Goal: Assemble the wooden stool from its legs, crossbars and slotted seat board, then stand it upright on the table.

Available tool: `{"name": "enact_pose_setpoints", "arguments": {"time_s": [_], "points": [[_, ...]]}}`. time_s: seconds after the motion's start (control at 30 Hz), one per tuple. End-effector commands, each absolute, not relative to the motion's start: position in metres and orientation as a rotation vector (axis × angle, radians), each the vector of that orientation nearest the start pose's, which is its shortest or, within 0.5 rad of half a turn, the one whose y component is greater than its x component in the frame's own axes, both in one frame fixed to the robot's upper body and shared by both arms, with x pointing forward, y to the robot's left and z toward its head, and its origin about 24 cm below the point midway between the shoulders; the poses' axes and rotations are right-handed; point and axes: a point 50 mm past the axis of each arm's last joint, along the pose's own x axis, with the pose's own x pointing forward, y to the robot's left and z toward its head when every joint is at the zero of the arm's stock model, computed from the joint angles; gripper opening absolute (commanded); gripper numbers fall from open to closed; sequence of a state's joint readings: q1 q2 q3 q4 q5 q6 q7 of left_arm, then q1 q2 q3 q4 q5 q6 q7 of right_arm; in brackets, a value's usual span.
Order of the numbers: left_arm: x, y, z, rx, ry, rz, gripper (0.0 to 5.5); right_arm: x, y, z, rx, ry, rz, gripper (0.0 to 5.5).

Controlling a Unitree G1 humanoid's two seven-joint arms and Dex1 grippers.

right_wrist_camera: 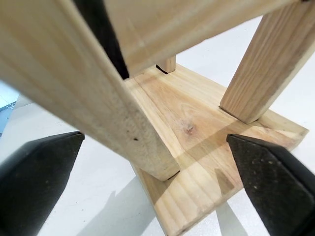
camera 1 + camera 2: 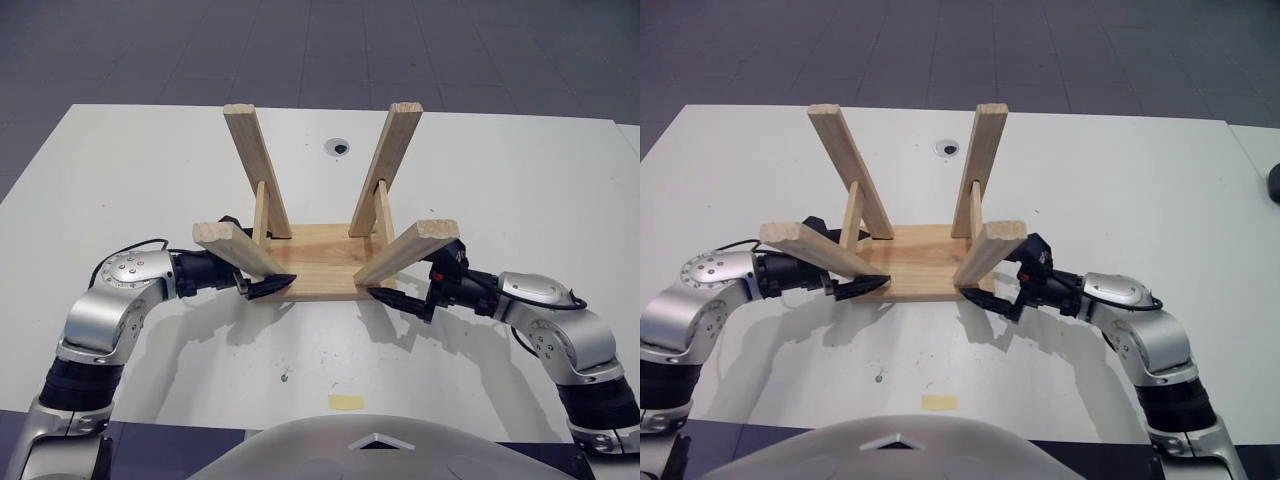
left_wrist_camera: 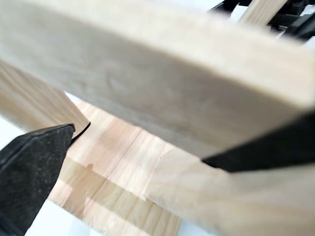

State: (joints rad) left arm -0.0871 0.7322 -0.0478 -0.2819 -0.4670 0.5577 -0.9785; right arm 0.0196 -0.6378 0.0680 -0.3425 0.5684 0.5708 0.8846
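**A:** Which step is the robot working on?

**B:** The stool [image 2: 320, 262] is sitting upside down in the middle of the table [image 2: 500, 180]. Its seat board is lying flat, all four legs are pointing up, and the crossbars [image 2: 262, 210] are sitting between them. I'd say the assembly looks finished and only the turn upright is remaining.

**A:** What are the tools doing?

**B:** Both are waiting low at the board's near edge. The left tool [image 2: 268, 287] is spread wide with the near left leg [image 2: 235, 248] passing between its fingers [image 3: 29, 172]. The right tool [image 2: 395, 298] is gaping around the near right leg [image 2: 410, 250], with its fingers [image 1: 34, 172] clear of the wood. Neither is gripping anything.

**A:** And next?

**B:** Probably both are closing on those legs, then lifting and rotating together so the joints aren't pulling apart.

**A:** Is anything obstructing?

**B:** A round cable hole [image 2: 340, 148] is lying just beyond the far legs. A yellow tape scrap [image 2: 346, 402] is sitting near the frame's bottom edge. Neither is blocking the flip.
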Motion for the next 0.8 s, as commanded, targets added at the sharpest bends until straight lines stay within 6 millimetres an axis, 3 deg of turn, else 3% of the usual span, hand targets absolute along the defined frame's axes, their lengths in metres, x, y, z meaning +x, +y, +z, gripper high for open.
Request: {"name": "enact_pose_setpoints", "arguments": {"time_s": [0.03, 0.17, 0.3, 0.57, 0.8], "points": [[0.234, 0.205, 0.111, 0.199, 0.424, -1.146, 5.38, 0.210, -0.179, 0.084, 0.034, 0.376, 1.075, 5.40], [0.234, 0.208, 0.112, 0.191, 0.440, -1.189, 5.38, 0.214, -0.179, 0.089, 0.032, 0.365, 1.102, 5.40], [0.227, 0.206, 0.110, 0.165, 0.464, -1.222, 5.40, 0.221, -0.180, 0.098, 0.081, 0.344, 1.132, 4.80], [0.220, 0.217, 0.097, 0.110, 0.507, -1.161, 4.00, 0.218, -0.179, 0.091, 0.185, 0.425, 1.224, 3.41], [0.219, 0.212, 0.095, 0.016, 0.501, -1.173, 2.80, 0.218, -0.171, 0.089, 0.197, 0.434, 1.249, 2.27]]}}
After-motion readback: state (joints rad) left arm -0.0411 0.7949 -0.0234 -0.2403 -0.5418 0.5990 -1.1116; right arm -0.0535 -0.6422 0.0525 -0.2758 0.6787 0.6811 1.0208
